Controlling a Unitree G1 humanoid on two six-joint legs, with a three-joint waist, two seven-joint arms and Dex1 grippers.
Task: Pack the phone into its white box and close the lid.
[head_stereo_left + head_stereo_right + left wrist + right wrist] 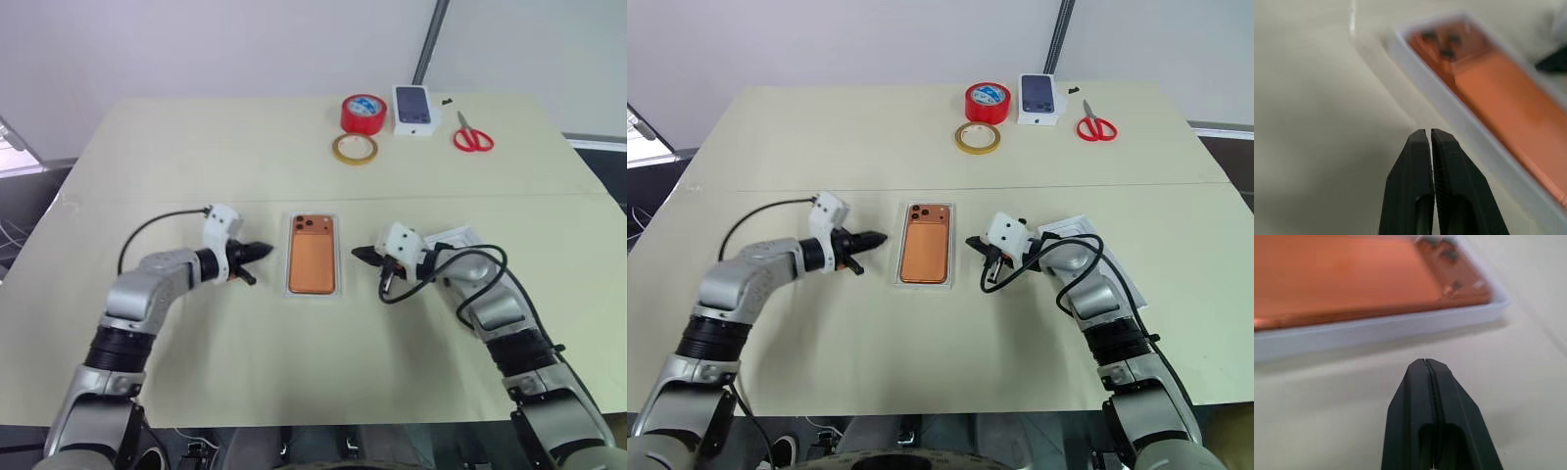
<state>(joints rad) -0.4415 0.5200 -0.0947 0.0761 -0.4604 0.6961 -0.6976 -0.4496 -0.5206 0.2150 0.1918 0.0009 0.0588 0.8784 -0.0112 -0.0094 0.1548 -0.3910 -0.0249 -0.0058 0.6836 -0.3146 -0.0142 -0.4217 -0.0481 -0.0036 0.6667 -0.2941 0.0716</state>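
The orange phone [312, 257] lies back up inside the white box [313, 293], a shallow tray in the middle of the table. My left gripper [266, 250] is shut and empty, its tip pointing at the tray's left side with a small gap between. In the left wrist view the black fingertips [1422, 139] are pressed together just short of the box rim [1449, 112]. My right gripper [357, 254] is also shut and empty, pointing at the tray's right side, close to the rim [1376, 328]. The white lid [460, 235] lies flat to the right, partly under my right arm.
At the table's far side sit a red tape roll [363, 113], a tan tape ring [354, 148], a small white box printed with a dark phone [413, 109] and red scissors [472, 135]. A seam crosses the tabletop [147, 201].
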